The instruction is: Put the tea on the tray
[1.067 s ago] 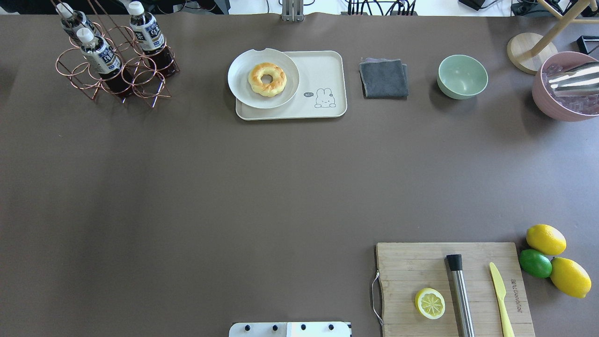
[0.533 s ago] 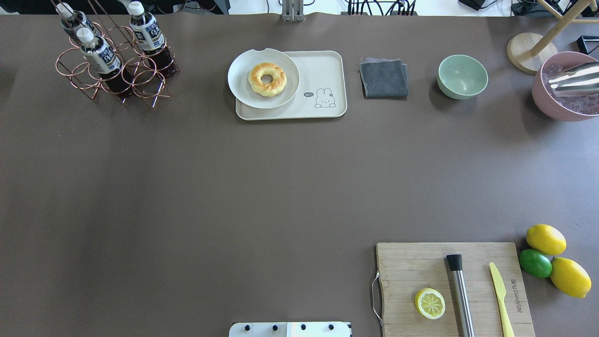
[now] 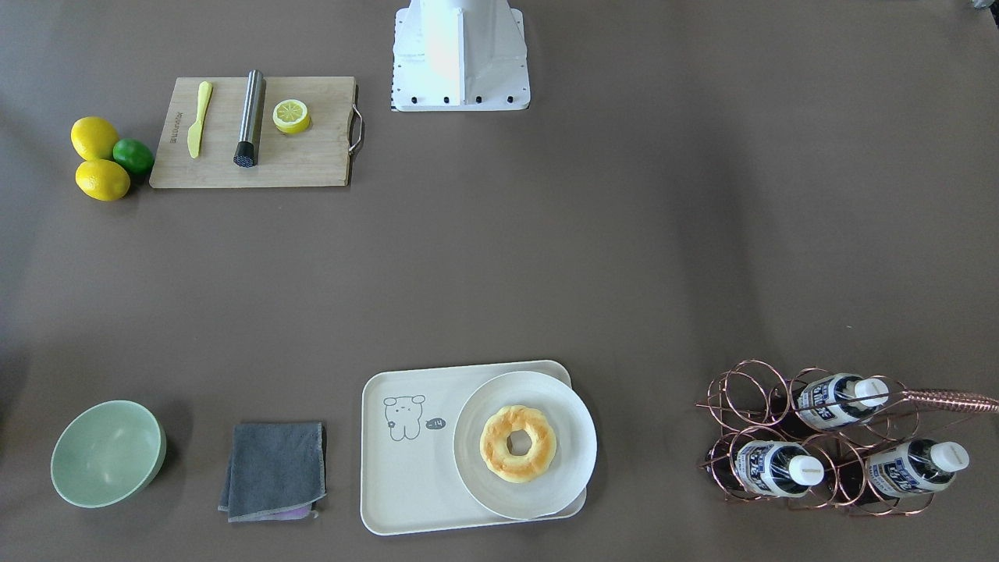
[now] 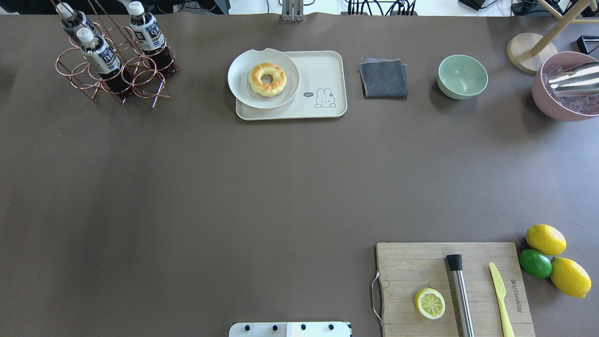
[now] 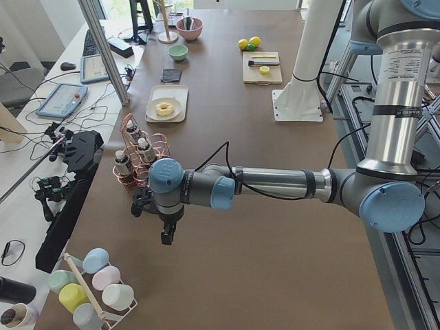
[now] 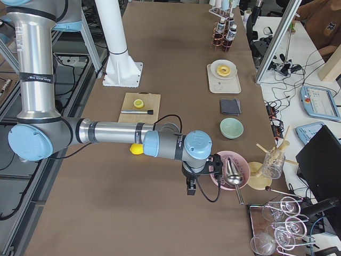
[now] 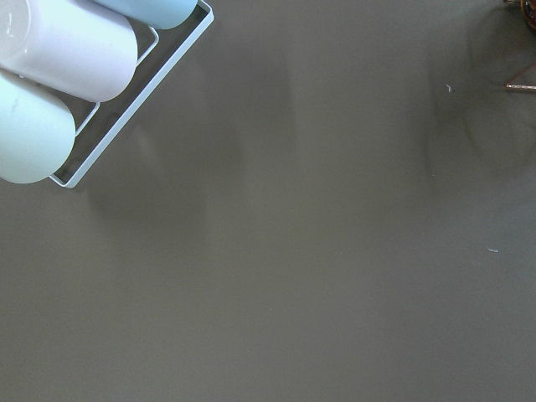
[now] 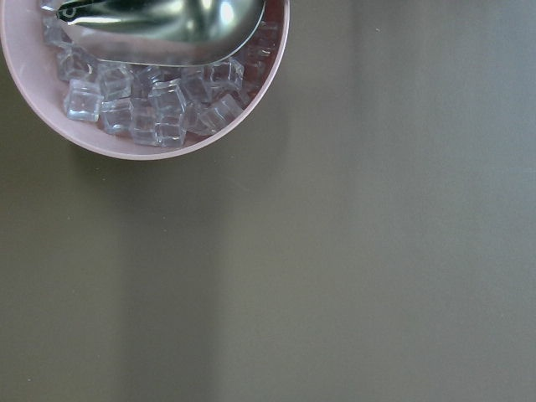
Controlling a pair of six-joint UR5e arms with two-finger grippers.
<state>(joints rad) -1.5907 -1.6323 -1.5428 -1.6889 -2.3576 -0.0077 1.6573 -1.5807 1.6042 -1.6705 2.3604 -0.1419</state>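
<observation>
While all three tea bottles (image 4: 101, 57) stand in the copper wire rack (image 4: 135, 77), well apart from the tray (image 4: 323, 70) on its robot-left side, I log the tray carrying a white plate (image 4: 241, 86) with a ring pastry (image 4: 266, 79). The left gripper (image 5: 167, 236) hangs beyond the rack from the tray, and the right gripper (image 6: 190, 188) is far off the tray's other side by the pink ice bowl (image 4: 545, 103). I cannot tell either gripper's opening.

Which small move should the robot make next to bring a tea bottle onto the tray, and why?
Probably it should carry the left pincer toward one tea bottle in the copper wire rack. All three bottles stand in that rack. The tray holds only a plate with a doughnut. The left pincer hangs over the table beside the rack, apart from the bottles.
</observation>
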